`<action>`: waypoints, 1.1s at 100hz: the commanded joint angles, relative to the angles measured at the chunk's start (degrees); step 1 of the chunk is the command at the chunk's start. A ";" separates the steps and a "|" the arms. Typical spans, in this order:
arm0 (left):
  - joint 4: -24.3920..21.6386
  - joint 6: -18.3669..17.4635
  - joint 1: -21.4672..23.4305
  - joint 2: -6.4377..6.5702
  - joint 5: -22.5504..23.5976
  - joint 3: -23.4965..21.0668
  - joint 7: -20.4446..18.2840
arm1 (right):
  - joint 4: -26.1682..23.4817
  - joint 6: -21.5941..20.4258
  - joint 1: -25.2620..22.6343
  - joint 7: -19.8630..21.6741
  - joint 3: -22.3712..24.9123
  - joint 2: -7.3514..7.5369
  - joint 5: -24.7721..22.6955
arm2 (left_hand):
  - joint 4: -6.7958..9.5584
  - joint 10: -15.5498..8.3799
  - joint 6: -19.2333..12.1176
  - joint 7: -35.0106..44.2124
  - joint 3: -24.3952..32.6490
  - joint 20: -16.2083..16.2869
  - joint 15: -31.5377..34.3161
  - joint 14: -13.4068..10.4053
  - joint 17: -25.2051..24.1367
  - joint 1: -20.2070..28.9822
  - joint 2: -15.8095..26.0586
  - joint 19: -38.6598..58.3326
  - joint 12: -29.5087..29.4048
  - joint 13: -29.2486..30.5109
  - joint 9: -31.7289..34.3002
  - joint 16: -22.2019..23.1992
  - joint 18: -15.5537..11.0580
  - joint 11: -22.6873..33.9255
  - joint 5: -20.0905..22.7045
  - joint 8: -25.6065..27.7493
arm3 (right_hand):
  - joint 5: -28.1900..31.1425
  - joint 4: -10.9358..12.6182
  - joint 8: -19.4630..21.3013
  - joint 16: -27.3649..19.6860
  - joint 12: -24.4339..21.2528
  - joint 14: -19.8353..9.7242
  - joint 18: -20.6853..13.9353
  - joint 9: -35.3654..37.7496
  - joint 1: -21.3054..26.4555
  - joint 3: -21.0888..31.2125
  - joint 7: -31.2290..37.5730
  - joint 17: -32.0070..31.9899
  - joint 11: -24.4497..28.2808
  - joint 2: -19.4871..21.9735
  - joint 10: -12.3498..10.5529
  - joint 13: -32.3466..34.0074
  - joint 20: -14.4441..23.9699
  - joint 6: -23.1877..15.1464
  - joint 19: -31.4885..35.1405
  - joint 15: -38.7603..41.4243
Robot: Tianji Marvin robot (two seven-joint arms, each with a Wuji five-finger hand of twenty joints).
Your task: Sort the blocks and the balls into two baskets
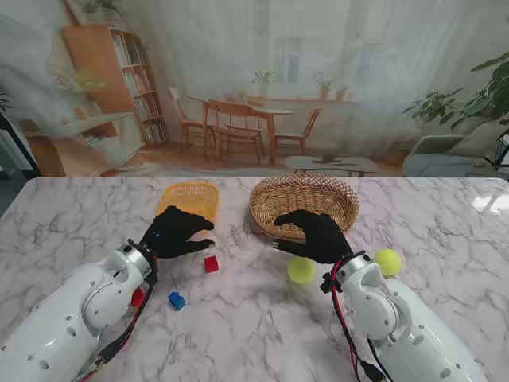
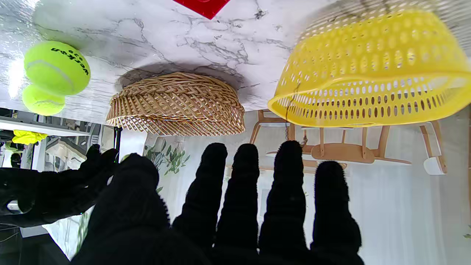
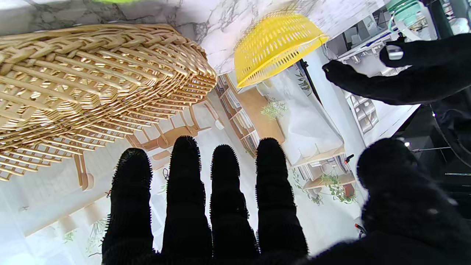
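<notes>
We see our left hand (image 1: 176,231) hovering over the marble table (image 1: 79,215), just on our side of the yellow plastic basket (image 1: 190,197), which stands toward the far edge, left of the middle. Its gloved fingers (image 2: 239,191) are stretched out side by side with small gaps, the thumb apart from them, and they grip nothing. Our right hand (image 1: 316,234) hangs in front of the woven wicker basket (image 1: 303,204), which stands just right of the yellow one, also toward the far edge. Its fingers (image 3: 224,191) are likewise extended and slightly apart, the thumb set off to one side, and nothing is held.

A red block (image 1: 211,264) lies just beside our left hand, nearer to us. A blue block (image 1: 176,300) lies nearer still to the near edge, beside the left forearm, and another red piece (image 1: 137,298) peeks from behind that arm; we cannot tell its shape. One tennis ball (image 1: 301,270) rests close under our right hand, and a second tennis ball (image 1: 388,261) lies to the right of that wrist. We cannot make out anything in either basket.
</notes>
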 commanded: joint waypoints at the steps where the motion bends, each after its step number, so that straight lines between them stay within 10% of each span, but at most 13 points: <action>1: -0.65 -0.24 0.45 0.05 0.30 -0.01 -0.80 | 0.03 -0.20 -0.30 -0.07 0.07 -0.05 -0.11 | -0.36 -0.70 -1.01 0.68 -1.46 1.12 -0.07 0.47 -0.36 -0.08 1.66 -1.10 0.55 0.80 1.50 0.58 1.91 0.68 1.64 0.47 | 1.49 1.38 1.18 1.04 0.18 0.69 0.28 0.63 0.29 -0.95 0.43 -0.11 -0.95 2.48 0.20 0.83 0.62 -2.03 0.26 0.95; 63: -1.55 -0.14 1.03 0.14 1.55 0.55 -0.25 | -1.12 -1.93 -1.92 -1.12 1.34 0.00 -1.08 | -0.49 -0.51 -0.85 -0.98 -1.80 1.17 -0.65 0.60 -0.17 -0.71 0.71 -0.95 0.00 -0.11 -1.20 0.29 1.58 -0.64 -1.36 -0.16 | 1.66 1.36 1.13 1.03 0.17 0.70 0.32 0.82 0.21 -0.86 0.32 -0.03 -1.08 2.43 0.29 0.91 0.60 -2.08 0.24 0.86; 110: -1.93 0.24 -0.64 0.76 0.36 3.34 -7.26 | -2.94 -3.31 -5.06 -3.69 4.05 -0.15 -2.39 | -1.18 6.91 8.68 -10.32 -0.68 -1.14 -1.36 -0.90 6.02 -7.59 -19.92 0.09 -9.14 0.38 -10.83 -1.83 -6.61 -8.10 -9.11 -7.87 | 1.73 1.35 1.14 1.06 0.18 0.82 0.33 0.87 0.29 -0.89 0.28 -0.01 -1.14 2.41 0.21 0.98 0.59 -1.96 0.25 0.86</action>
